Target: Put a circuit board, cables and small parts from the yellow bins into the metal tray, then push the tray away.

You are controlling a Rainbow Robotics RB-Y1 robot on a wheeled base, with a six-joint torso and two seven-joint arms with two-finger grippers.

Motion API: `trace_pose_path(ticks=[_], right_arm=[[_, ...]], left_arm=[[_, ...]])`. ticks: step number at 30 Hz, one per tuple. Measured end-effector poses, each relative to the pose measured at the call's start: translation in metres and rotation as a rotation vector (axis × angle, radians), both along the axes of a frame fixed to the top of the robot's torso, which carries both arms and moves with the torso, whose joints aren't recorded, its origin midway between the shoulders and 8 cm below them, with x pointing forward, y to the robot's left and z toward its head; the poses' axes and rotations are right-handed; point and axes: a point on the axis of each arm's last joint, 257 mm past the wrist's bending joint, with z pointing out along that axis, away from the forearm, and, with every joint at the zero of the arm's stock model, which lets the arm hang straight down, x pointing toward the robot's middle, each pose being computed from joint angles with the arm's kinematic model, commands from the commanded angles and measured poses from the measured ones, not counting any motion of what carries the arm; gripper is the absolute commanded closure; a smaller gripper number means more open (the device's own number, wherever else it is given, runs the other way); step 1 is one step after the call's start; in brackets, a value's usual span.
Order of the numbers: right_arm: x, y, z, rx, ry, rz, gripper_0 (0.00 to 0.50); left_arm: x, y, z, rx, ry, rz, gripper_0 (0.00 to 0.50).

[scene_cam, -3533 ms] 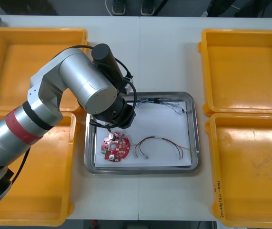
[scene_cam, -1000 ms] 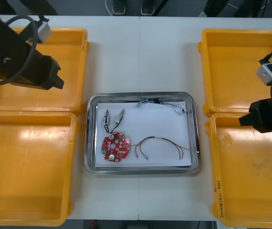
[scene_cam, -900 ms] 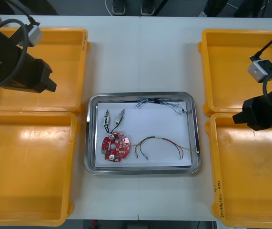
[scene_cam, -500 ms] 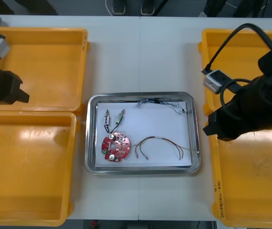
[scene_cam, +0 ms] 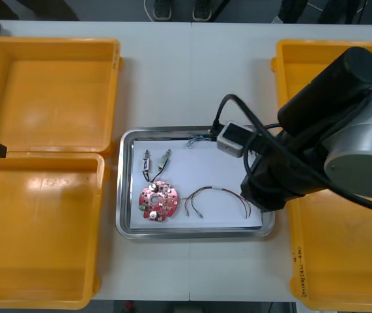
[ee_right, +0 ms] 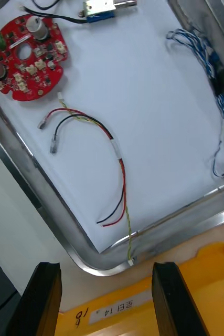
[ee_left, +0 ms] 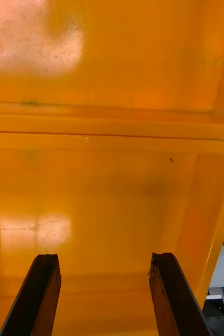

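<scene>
Right pincer: fingers apart, empty, hovering at the near right corner of the metal tray.
Tray: loaded, just ahead of those fingers, long axis running on ahead, slanted.
Left pincer: spread, empty, well off over a yellow bin.
Likely pusher: right arm, far nearer.

Shows yellow across the bins; shiny silver round the metal tray rim, plain white inside; red on the round circuit board, speckled silver and white; twisted blue and white cable; red, black and yellow cable, banded white midway.
</scene>
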Motion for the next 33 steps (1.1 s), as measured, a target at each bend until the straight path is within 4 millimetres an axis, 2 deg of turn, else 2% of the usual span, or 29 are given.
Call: trace_pose_path(ticks=[4, 14, 20, 28, 33], right_arm=[[-0.007, 0.009, -0.013, -0.083, -0.020, 0.146, 0.000], [-0.011, 0.032, -0.043, -0.191, -0.108, 0.318, 0.000], [-0.020, 0.046, -0.060, -0.216, -0.129, 0.380, 0.000], [-0.022, 0.052, -0.086, -0.255, -0.097, 0.402, 0.000], [-0.024, 0.060, -0.095, -0.251, -0.068, 0.398, 0.000]], left_arm=[[-0.008, 0.009, -0.006, 0.006, 0.019, 0.015, 0.000], [-0.023, 0.022, -0.022, 0.070, 0.062, -0.066, 0.000], [-0.023, 0.024, -0.020, 0.074, 0.057, -0.061, 0.000], [-0.022, 0.025, -0.020, 0.076, 0.055, -0.058, 0.000], [-0.022, 0.025, -0.020, 0.077, 0.055, -0.058, 0.000]])
